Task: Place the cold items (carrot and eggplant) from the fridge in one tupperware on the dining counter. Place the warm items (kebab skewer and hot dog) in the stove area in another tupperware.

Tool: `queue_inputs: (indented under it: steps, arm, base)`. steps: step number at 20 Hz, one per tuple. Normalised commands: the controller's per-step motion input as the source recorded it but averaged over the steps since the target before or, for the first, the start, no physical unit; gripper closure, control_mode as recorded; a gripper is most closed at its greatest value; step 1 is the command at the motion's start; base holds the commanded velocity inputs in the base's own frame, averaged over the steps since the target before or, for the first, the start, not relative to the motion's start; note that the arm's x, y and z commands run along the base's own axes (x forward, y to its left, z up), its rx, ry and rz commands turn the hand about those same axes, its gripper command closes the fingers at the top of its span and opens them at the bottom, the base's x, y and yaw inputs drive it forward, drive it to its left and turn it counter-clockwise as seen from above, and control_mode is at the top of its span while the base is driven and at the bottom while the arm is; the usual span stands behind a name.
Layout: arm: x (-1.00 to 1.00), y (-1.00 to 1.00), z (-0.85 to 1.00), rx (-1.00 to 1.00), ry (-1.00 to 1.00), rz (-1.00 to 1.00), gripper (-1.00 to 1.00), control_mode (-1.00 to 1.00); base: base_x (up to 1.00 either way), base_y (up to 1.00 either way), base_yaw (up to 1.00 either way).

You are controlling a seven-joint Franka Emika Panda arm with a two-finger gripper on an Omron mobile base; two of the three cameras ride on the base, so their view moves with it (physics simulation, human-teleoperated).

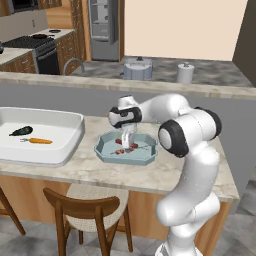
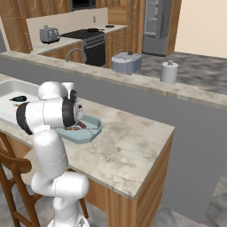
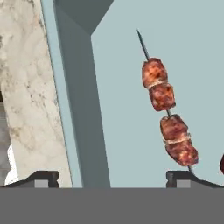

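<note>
My gripper hangs just above the blue-grey tupperware on the dining counter, open, with nothing between its fingers. In the hand view the gripper stands wide. The kebab skewer lies loose on the tupperware floor, ahead of the right fingertip. A dark red sliver at the hand view's right edge is cut off; I cannot tell what it is. To the left, a white tupperware holds the dark eggplant and the orange carrot. The blue-grey tupperware lies partly behind my arm.
A wooden chair stands under the counter's front edge. A raised grey ledge runs behind the counter. Beyond it are a sink faucet, a grey pot, a paper towel roll, the stove and the fridge.
</note>
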Motion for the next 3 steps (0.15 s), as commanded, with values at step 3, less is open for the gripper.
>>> queue_inputs:
  steps: [3]
  arm:
    - [-0.64,-0.07,0.51,0.01,-0.14,-0.24,-1.0,-1.0]
  base:
    - [0.0,0.0,0.0]
